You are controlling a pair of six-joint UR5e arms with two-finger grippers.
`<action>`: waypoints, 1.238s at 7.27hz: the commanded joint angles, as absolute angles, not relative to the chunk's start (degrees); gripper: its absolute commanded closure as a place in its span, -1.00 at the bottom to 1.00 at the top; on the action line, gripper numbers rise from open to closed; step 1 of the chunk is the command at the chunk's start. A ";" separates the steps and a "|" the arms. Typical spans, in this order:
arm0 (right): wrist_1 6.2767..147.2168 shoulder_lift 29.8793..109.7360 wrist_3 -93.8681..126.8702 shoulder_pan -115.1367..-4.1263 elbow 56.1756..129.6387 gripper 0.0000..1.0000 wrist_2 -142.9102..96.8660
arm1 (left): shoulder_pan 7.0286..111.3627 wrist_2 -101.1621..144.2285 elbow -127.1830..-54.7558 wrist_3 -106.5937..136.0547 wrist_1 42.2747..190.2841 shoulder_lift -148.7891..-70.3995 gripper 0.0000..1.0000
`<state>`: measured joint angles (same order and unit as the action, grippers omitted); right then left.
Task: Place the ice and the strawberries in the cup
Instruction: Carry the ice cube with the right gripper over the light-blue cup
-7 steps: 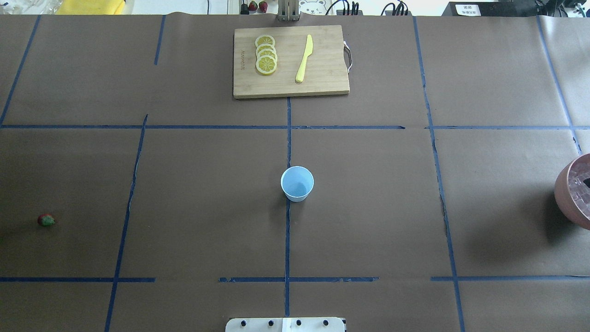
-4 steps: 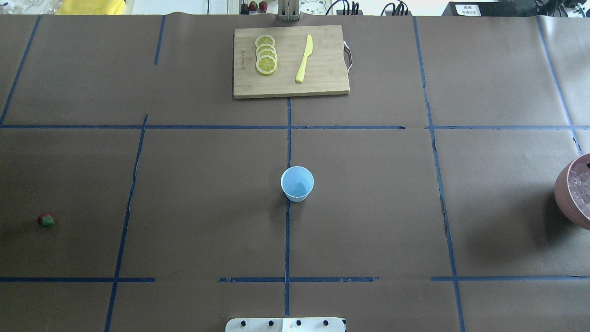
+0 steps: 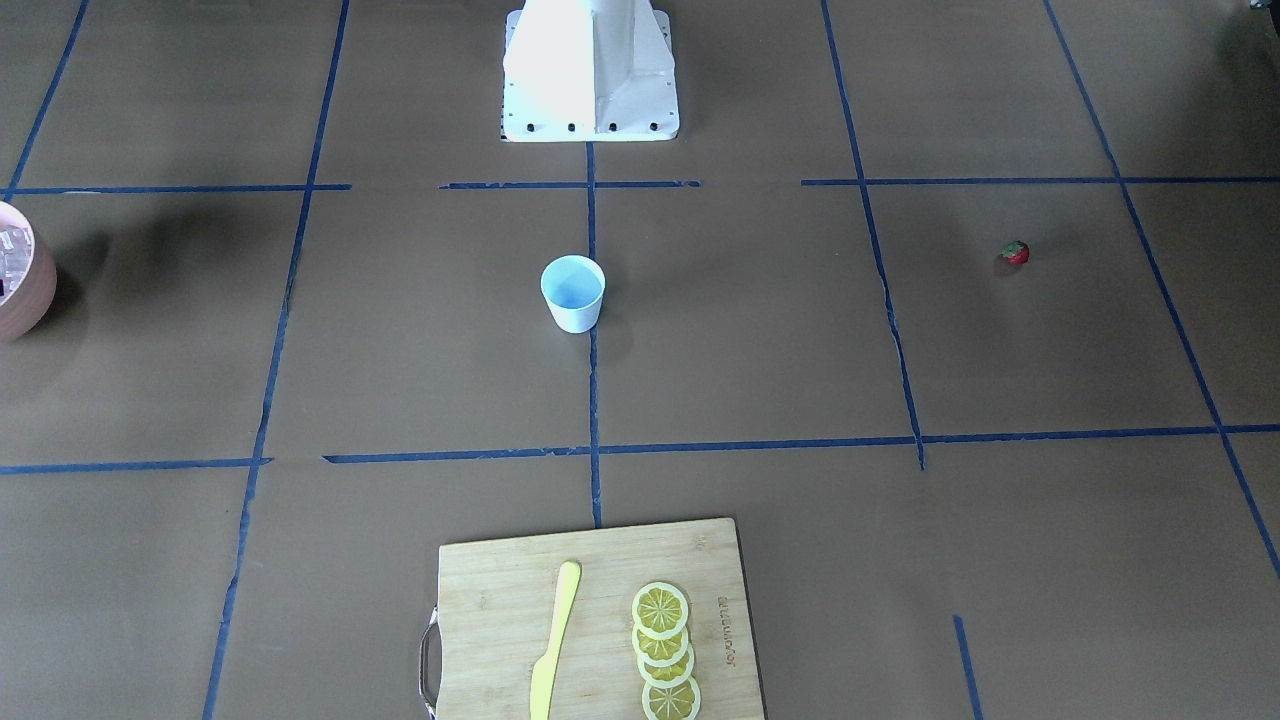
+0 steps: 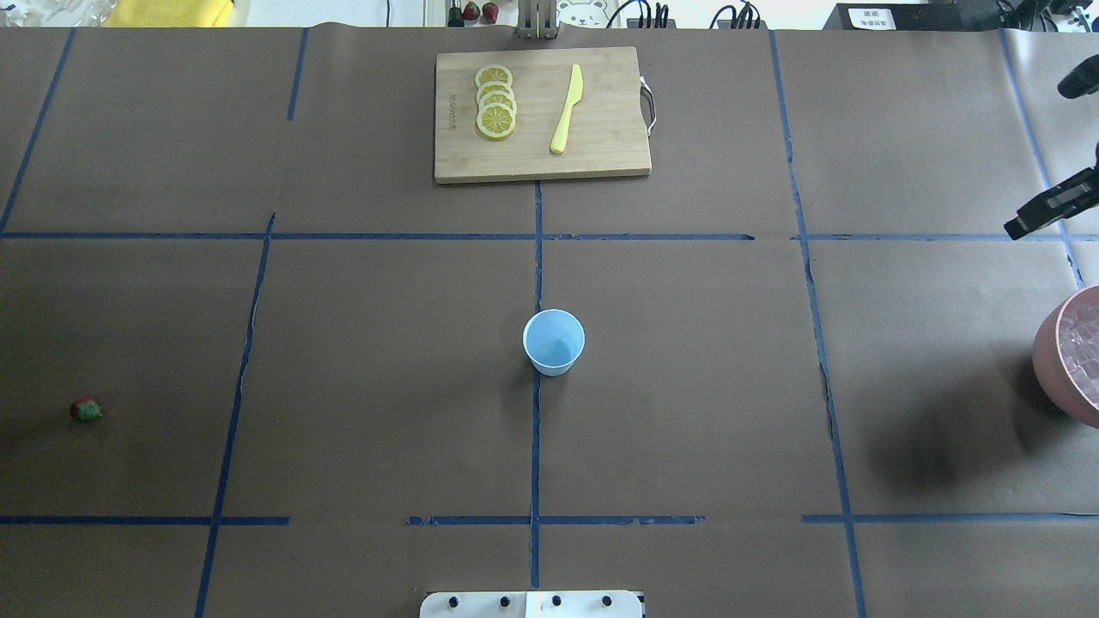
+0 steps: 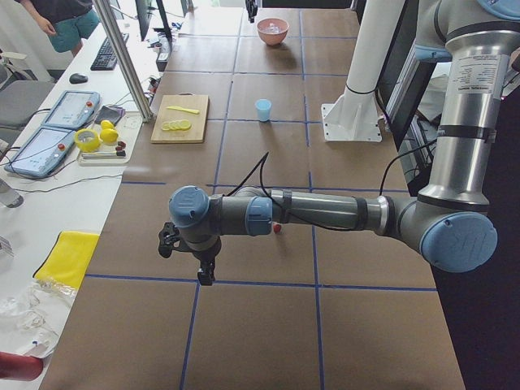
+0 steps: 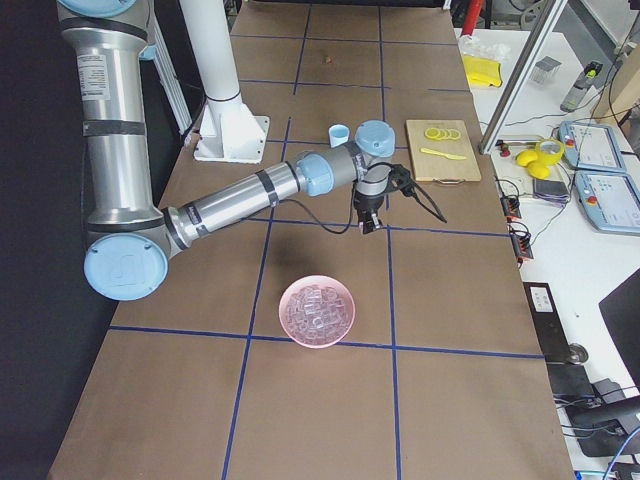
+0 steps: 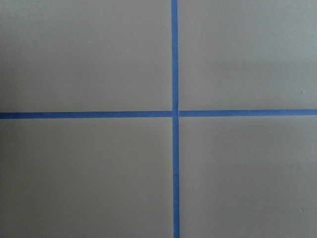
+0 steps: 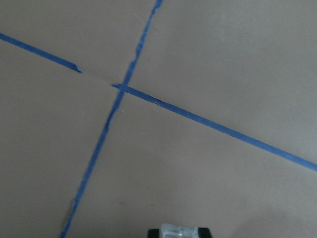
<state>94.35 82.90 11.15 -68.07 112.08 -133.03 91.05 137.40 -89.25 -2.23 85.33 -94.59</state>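
Observation:
The pale-blue cup (image 4: 554, 342) stands upright and empty at the table's centre; it also shows in the front view (image 3: 573, 293). The strawberry (image 4: 85, 409) lies alone at the near left. Ice cubes (image 6: 318, 305) fill the pink bowl (image 4: 1052, 365) at the right edge. My right gripper (image 4: 1022, 225) hangs above the table just beyond the bowl, shut on one clear ice cube (image 8: 179, 232). My left gripper (image 5: 203, 264) hovers over a tape cross beyond the strawberry (image 5: 279, 229); I cannot tell whether it is open or shut.
A wooden cutting board (image 4: 541, 116) with lemon slices (image 4: 495, 101) and a yellow knife (image 4: 567, 109) lies at the far centre. The robot's white base (image 3: 590, 70) stands at the near centre edge.
My right gripper has risen out of the pink bowl and moved toward the far side, coming into the overhead view. The cup and the strawberry have not moved.

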 commanded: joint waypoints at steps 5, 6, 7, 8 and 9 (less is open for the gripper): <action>99.58 56.81 53.72 -38.90 107.95 0.99 -117.38 | 91.05 137.64 -89.21 -1.59 85.34 -94.57 -1.00; 99.58 52.86 57.09 -35.28 104.71 1.00 -113.77 | 91.05 137.64 -89.21 -1.50 85.34 -94.57 -1.00; 99.58 50.47 59.83 -32.72 102.50 1.00 -111.73 | 91.05 137.64 -89.21 -1.49 85.34 -94.57 -1.00; 99.58 49.32 61.07 -31.13 101.44 0.99 -110.49 | 91.05 137.64 -89.21 -1.49 85.34 -94.48 -1.00; 99.84 49.13 61.52 -30.24 101.43 0.99 -110.22 | 91.05 137.64 -89.21 -1.49 85.34 -94.48 -1.00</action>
<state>99.63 50.14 60.20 -31.97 102.18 -111.29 91.05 137.64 -89.21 -1.51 85.34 -94.51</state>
